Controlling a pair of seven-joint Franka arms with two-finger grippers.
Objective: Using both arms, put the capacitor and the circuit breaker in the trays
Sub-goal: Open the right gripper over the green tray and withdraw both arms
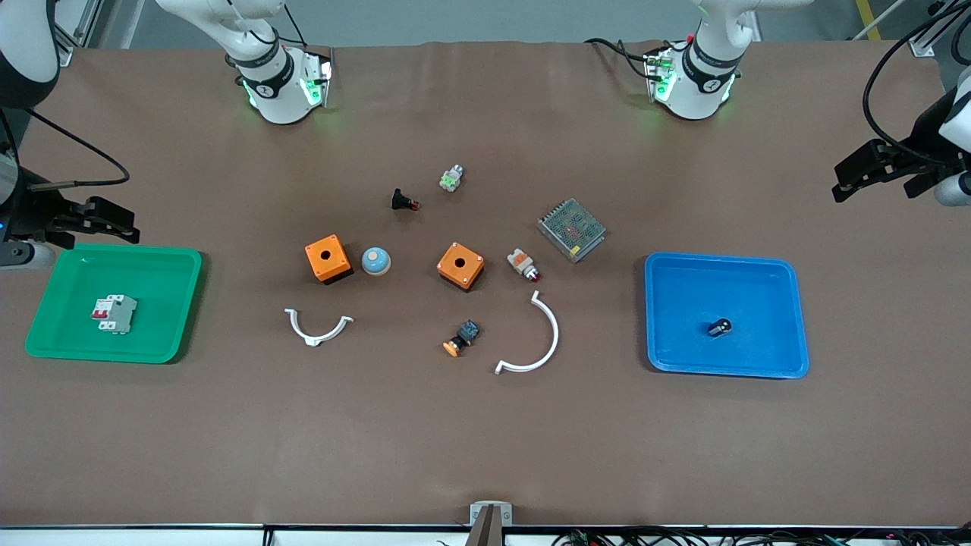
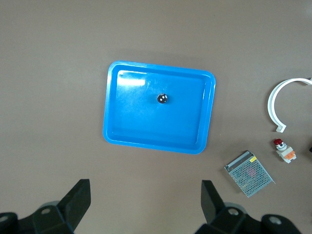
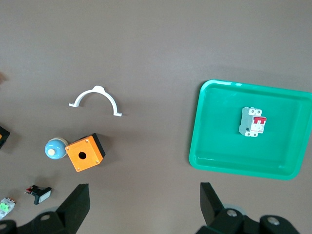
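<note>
The capacitor (image 1: 720,327) is a tiny dark cylinder lying in the blue tray (image 1: 683,273); it also shows in the left wrist view (image 2: 162,98). The circuit breaker (image 1: 114,312), grey-white with red levers, lies in the green tray (image 1: 171,265); it also shows in the right wrist view (image 3: 253,121). My left gripper (image 1: 850,178) is open and empty, high over the bare table beside the blue tray (image 2: 113,122). My right gripper (image 1: 125,224) is open and empty, high over the table beside the green tray (image 3: 204,146). Both wrist views show the fingers wide apart, left gripper (image 2: 145,187), right gripper (image 3: 145,190).
Mid-table lie two orange boxes (image 1: 328,258) (image 1: 460,265), a blue dome button (image 1: 375,261), two white curved clips (image 1: 317,327) (image 1: 535,337), a mesh-covered unit (image 1: 571,229), a black push-button (image 1: 403,201), an orange-capped button (image 1: 461,339), a white-and-orange part (image 1: 523,264) and a small green-white part (image 1: 451,178).
</note>
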